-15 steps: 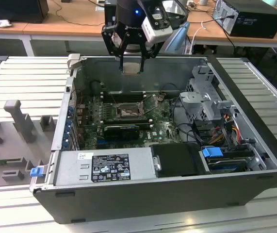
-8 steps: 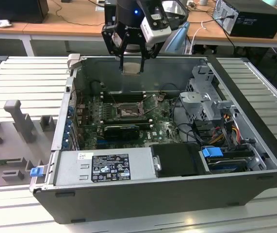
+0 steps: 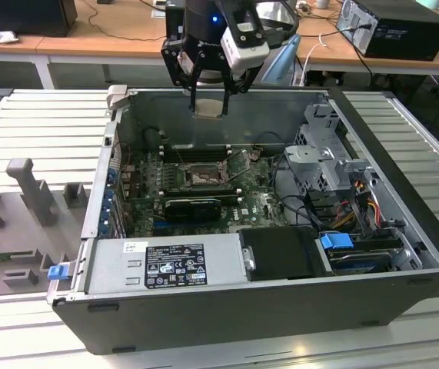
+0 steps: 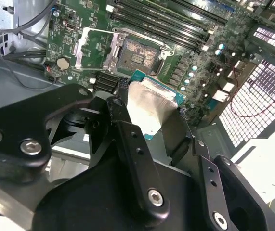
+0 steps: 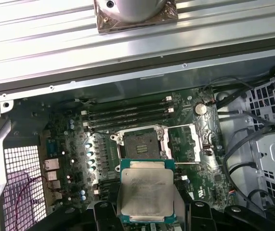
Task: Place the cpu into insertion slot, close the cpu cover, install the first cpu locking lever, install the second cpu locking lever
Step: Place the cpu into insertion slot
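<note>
Above the open computer case (image 3: pixel 227 311), the gripper (image 3: pixel 207 98) grips the cpu (image 5: pixel 144 190) between its fingers, well clear of the motherboard (image 3: pixel 259 204). The insertion slot (image 5: pixel 139 139) lies bare, with the cpu cover (image 4: pixel 85 48) flipped open beside it. By my judgement, no step is finished yet.

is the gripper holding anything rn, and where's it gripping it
The cpu, pinched at two opposite edges between the fingers of the gripper, not yet in the insertion slot.

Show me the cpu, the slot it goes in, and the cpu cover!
cpu (image 5: pixel 144 192), first wrist view: middle of its silvery face.
insertion slot (image 5: pixel 142 140), first wrist view: middle of the dark pin field.
cpu cover (image 4: pixel 85 48), second wrist view: silver frame's side bar.
</note>
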`<state>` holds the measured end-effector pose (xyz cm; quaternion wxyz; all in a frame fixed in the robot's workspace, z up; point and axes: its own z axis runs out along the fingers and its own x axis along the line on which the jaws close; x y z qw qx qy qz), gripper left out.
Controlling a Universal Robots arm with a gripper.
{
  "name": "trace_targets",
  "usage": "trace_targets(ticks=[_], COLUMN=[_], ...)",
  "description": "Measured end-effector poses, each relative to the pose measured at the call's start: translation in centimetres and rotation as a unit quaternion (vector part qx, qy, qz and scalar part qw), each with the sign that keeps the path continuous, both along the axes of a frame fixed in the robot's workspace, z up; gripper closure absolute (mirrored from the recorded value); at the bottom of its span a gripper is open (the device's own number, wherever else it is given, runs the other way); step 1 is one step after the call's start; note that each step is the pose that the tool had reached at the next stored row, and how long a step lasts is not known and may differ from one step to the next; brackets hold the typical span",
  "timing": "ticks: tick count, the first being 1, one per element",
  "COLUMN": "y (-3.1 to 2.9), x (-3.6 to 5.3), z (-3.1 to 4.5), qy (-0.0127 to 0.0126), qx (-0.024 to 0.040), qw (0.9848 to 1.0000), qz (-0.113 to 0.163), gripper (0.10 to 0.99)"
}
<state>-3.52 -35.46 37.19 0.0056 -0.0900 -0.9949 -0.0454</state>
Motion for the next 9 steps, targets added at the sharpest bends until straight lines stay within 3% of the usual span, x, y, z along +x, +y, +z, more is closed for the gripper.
trace_targets(ticks=[9], y=[0.00], x=[0.00], z=[-0.03], qy=[0.0000], qx=[0.0001], qw=[0.9999], qz=[-0.012], gripper=[0.561])
